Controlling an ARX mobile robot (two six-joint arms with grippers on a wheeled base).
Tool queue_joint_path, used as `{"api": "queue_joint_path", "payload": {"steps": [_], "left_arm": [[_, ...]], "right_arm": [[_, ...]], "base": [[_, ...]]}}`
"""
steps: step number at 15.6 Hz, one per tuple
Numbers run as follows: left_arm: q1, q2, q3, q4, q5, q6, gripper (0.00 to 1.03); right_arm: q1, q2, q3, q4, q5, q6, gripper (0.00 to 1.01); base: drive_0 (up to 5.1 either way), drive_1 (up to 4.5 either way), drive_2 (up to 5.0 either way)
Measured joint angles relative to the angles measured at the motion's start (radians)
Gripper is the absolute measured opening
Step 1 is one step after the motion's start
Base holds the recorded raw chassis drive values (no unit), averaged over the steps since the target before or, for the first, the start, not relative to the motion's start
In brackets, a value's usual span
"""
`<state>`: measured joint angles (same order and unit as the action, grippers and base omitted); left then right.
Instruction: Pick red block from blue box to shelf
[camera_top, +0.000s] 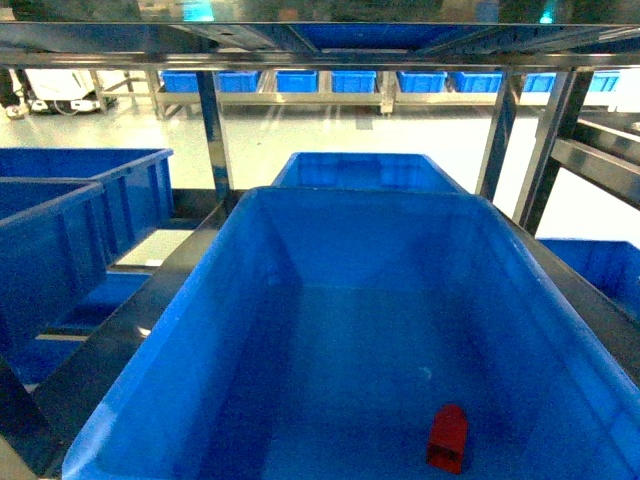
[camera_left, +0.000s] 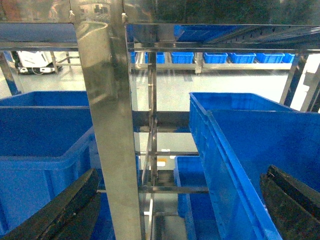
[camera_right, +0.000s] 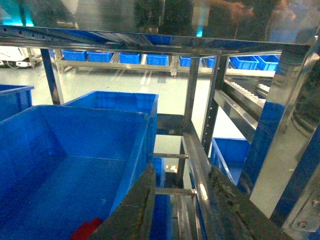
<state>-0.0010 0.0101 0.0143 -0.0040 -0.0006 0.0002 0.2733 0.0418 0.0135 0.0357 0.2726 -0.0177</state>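
Observation:
The red block (camera_top: 448, 438) lies on the floor of the blue box (camera_top: 250, 300), near its front right. The box stands on a tier of the steel shelf (camera_top: 213, 130). Neither gripper shows in the head view. In the left wrist view my left gripper (camera_left: 181, 172) is open and empty, and its fingers straddle a shelf upright (camera_left: 107, 125) and the box's left wall (camera_left: 225, 165). In the right wrist view my right gripper (camera_right: 182, 170) is closing over the box's right rim and a shelf rail. The red block (camera_right: 85, 230) peeks out at the lower left, inside the box (camera_right: 50, 150).
Dark blue crates (camera_top: 80, 200) sit on the left. Another crate (camera_top: 365, 170) stands right behind the box, and one (camera_top: 600, 265) is low on the right. A shelf rail (camera_top: 320, 40) runs overhead. Far off, a rack holds a row of blue bins (camera_top: 350, 80).

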Motion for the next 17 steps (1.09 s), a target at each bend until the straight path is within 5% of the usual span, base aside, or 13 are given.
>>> {"api": "queue_joint_path", "payload": {"steps": [3,4,5,6,17], "left_arm": [[0.000,0.000,0.000,0.000,0.000,0.000,0.98],[0.000,0.000,0.000,0.000,0.000,0.000,0.98],[0.000,0.000,0.000,0.001,0.000,0.000,0.98],[0.000,0.000,0.000,0.000,0.000,0.000,0.98],[0.000,0.000,0.000,0.000,0.000,0.000,0.98]], "right_arm": [[-0.104,-0.024,0.000,-0.023,-0.097,0.000,0.01],[-0.150,-0.032,0.000,-0.036,-0.165,0.003,0.02],[-0.255,-0.037,0.000,-0.039,-0.248,0.003,0.02],[-0.285,-0.037,0.001,-0.040,-0.253,0.003,0.02],[-0.274,-0.037,0.001,-0.040,-0.271,0.003,0.02]], "base": [[0.0,0.00,0.0],[0.0,0.00,0.0],[0.0,0.00,0.0],[0.0,0.00,0.0],[0.0,0.00,0.0]]}}
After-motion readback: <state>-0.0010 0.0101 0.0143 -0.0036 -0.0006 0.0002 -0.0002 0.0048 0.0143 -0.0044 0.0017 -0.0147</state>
